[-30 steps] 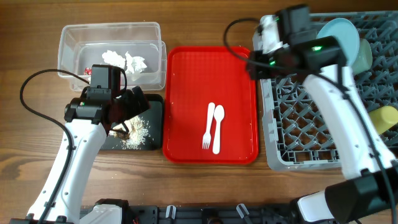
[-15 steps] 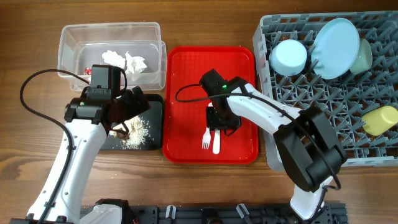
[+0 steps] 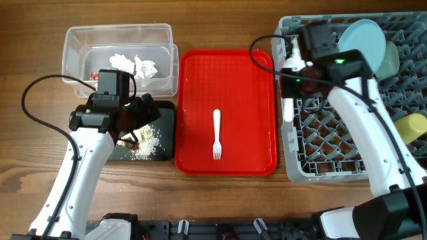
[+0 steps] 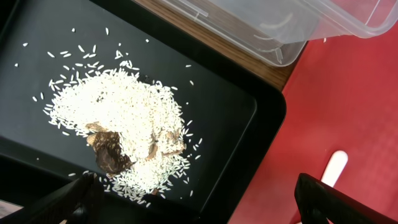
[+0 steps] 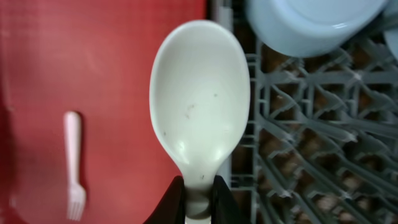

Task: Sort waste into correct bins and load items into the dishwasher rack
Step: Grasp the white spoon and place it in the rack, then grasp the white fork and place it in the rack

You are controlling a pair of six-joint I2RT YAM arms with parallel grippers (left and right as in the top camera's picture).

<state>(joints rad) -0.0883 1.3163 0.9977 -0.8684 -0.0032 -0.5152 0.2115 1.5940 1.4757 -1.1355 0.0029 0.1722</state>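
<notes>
I am pinching the white spoon (image 5: 199, 99) by its handle in my right gripper (image 5: 198, 196), upper right, over the left edge of the dishwasher rack (image 3: 313, 167). My left gripper (image 4: 202, 204) is hanging spread wide over the black tray (image 4: 236, 124), left of centre.

No legible text — none anywhere.

One fork (image 3: 216, 133) lies on one red tray (image 3: 247, 87) at frame centre, and one spoon (image 5: 199, 99) fills the right wrist view. At right, one grey rack (image 3: 313, 147) carries one plate (image 3: 363, 40), one blue bowl (image 5: 311, 25), one green bowl (image 3: 390, 59) and one yellow cup (image 3: 415, 128). At upper left, one clear tub (image 3: 80, 40) contains two white tissue lumps (image 3: 122, 62) and one red wrapper (image 3: 94, 76). Below it, one black tray (image 4: 236, 112) bears one heap of scraps (image 4: 118, 118).
</notes>
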